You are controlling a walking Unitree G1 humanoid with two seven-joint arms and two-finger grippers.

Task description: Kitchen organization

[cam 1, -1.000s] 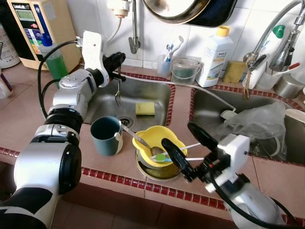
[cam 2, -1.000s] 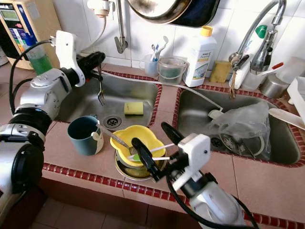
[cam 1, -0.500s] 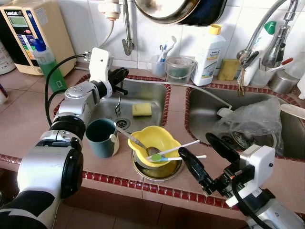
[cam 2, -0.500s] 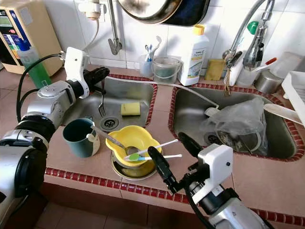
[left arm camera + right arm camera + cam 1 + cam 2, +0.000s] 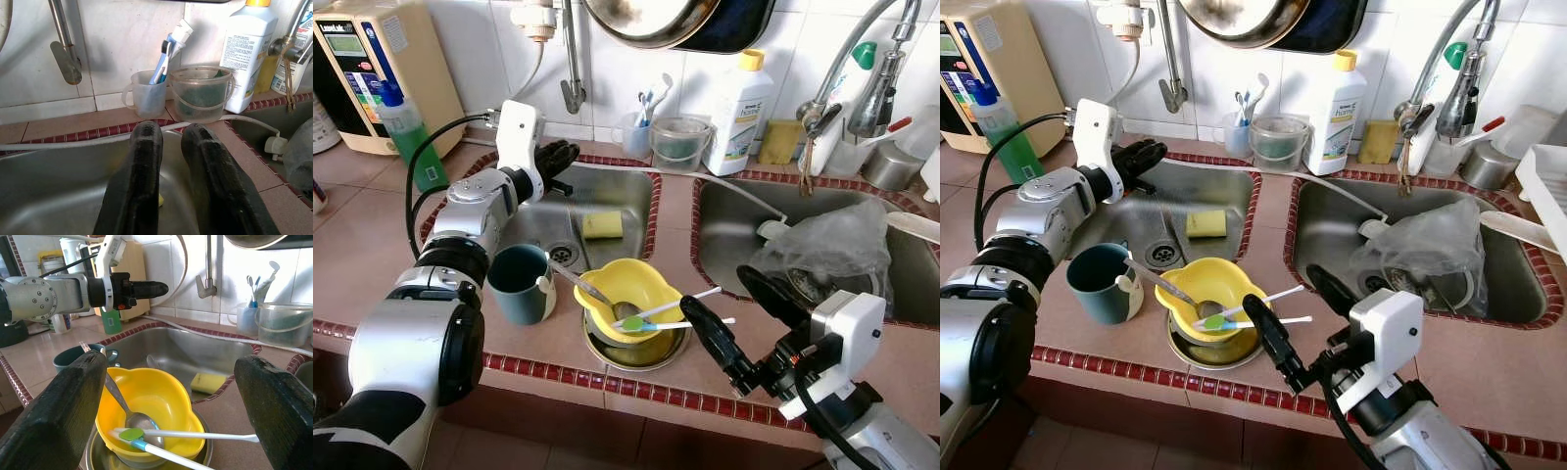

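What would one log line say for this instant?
left gripper: over left sink, slightly open, empty | right gripper: open beside yellow bowl

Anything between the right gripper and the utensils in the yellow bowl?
Nothing visible. The right gripper is open, just off the yellow bowl, with bare counter between them. The white-handled utensils stick out over the rim toward it.
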